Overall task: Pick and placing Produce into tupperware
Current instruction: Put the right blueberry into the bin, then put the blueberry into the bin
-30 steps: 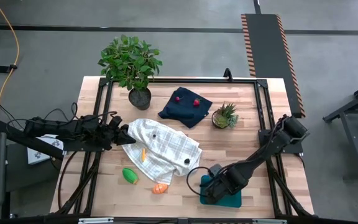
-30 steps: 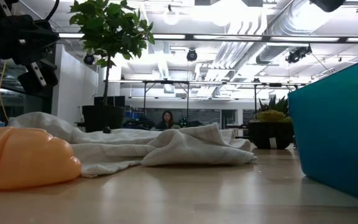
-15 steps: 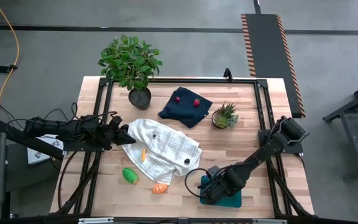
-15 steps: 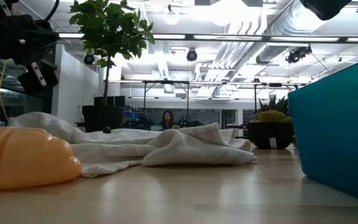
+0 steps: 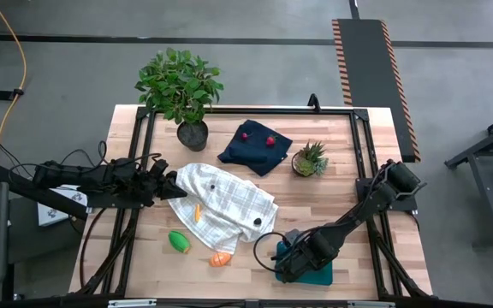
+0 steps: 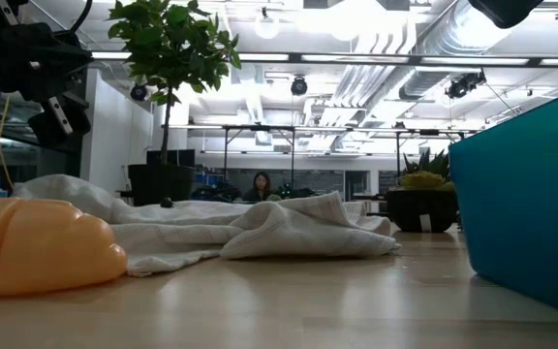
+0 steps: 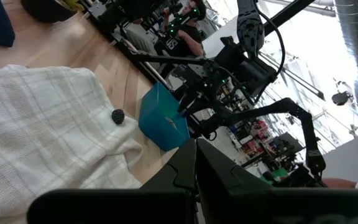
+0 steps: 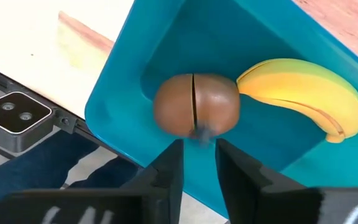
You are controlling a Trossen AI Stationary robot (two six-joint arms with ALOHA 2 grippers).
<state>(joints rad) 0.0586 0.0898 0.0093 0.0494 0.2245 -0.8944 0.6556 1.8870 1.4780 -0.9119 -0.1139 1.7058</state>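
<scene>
While the left gripper (image 5: 171, 185) waits at the table's left side with its fingers pressed together on nothing, its tips hover well above the left edge of the white checked cloth (image 5: 229, 205) — an idle arm.

Items, left to right, placed from the grippers:

- Green piece (image 5: 179, 241): on bare wood, toward the table's front edge from the left gripper, just off the cloth's front corner.
- Small orange piece (image 5: 197, 211): on the cloth, just right of the left gripper.
- Orange piece (image 5: 220, 258), ribbed: on wood near the front edge, between the green piece and the right gripper; it fills the low view's left foreground (image 6: 37, 247).
- Leafy potted plant (image 5: 181, 90): back left corner, well apart from both grippers.
- Navy cloth (image 5: 254, 146) with two red berries (image 5: 258, 137) on it: toward the back of the table, well beyond the right gripper.
- Spiky potted plant (image 5: 309, 159): right of the navy cloth.
- Right gripper (image 5: 290, 261): inside the tupperware (image 5: 322, 275) at the front right, jaws slightly parted with a narrow gap.
- Brown round one (image 8: 196, 104): on the tupperware floor just past the right fingertips, not clamped — whether a tip touches it, cannot tell.
- Yellow banana (image 8: 303, 92): beside it in the same container, touching it.
</scene>
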